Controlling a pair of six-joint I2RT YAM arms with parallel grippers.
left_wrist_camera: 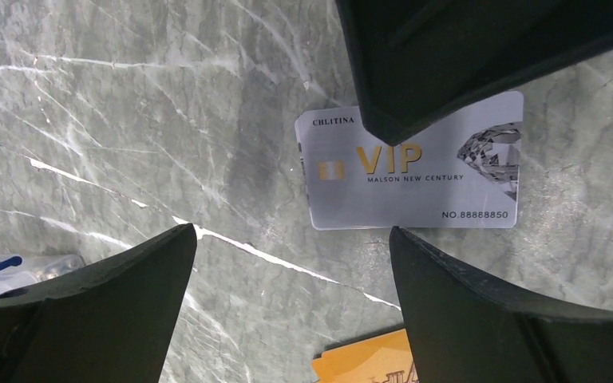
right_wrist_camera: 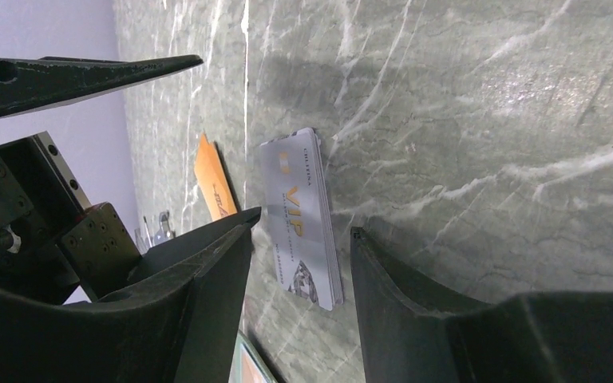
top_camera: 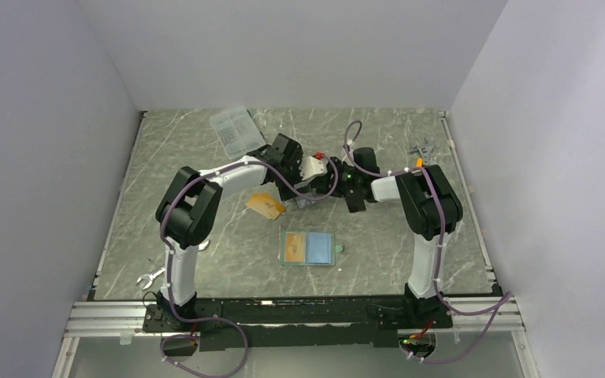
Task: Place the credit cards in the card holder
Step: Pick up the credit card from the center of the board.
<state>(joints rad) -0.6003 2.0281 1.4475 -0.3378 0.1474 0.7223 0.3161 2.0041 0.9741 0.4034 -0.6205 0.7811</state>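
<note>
Silver card (left_wrist_camera: pixel 403 187) flat on table (left_wrist_camera: pixel 112 104) below parted right claw (right_wrist_camera: pixel 303 225)

Reads "CHLITINA" at the top left of the silvery-white rectangular plastic card (left_wrist_camera: pixel 415 187), gold "VIP" over "MALSON NEW CENTURY" mid-face. Carries "NO.88888850" at its bottom right corner.

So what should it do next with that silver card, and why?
Probably close the right claw onto the silver card's long edges. The card lies on the table between that claw's two fingers, with a gap on each side, so nothing grips it yet. The card holder lies open nearby, ready for it.
</note>
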